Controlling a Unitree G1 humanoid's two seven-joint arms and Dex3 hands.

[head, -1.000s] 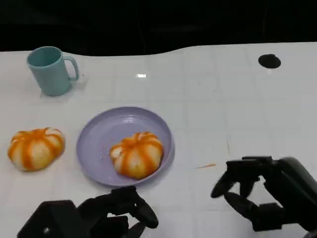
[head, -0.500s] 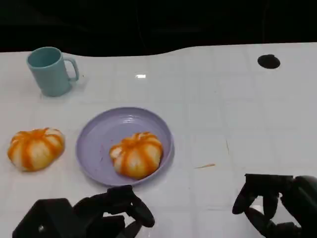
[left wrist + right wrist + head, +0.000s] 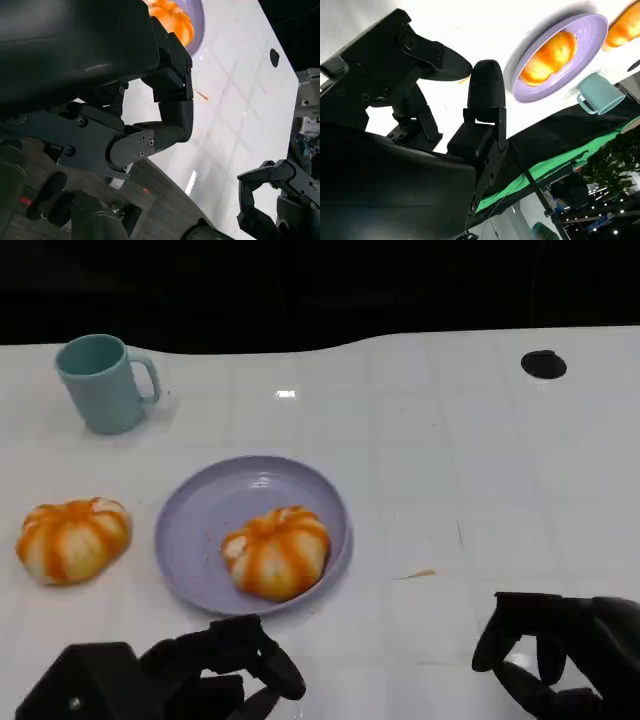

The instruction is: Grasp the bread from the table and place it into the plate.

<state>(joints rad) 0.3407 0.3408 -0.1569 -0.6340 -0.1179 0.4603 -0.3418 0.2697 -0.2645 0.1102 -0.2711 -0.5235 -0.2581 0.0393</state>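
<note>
An orange-and-white striped bread [image 3: 276, 551] [image 3: 549, 57] lies in the lavender plate [image 3: 200, 520] [image 3: 592, 31] at the table's middle; part of it [image 3: 170, 12] shows in the left wrist view too. A second, similar bread [image 3: 72, 538] [image 3: 625, 26] sits on the table left of the plate. My left hand [image 3: 190, 675] [image 3: 150, 100] hovers at the front edge below the plate, holding nothing, fingers curled loosely. My right hand [image 3: 565, 655] [image 3: 440, 100] [image 3: 272, 195] is at the front right corner, empty, fingers closed.
A teal mug [image 3: 103, 381] [image 3: 600, 95] stands at the back left. A round black hole [image 3: 544, 363] marks the table at the back right. A small orange crumb [image 3: 420, 574] lies right of the plate. The table's dark far edge runs along the back.
My right hand has shifted a little further toward the front right corner. My left hand barely moved. Both breads and the plate stayed put.
</note>
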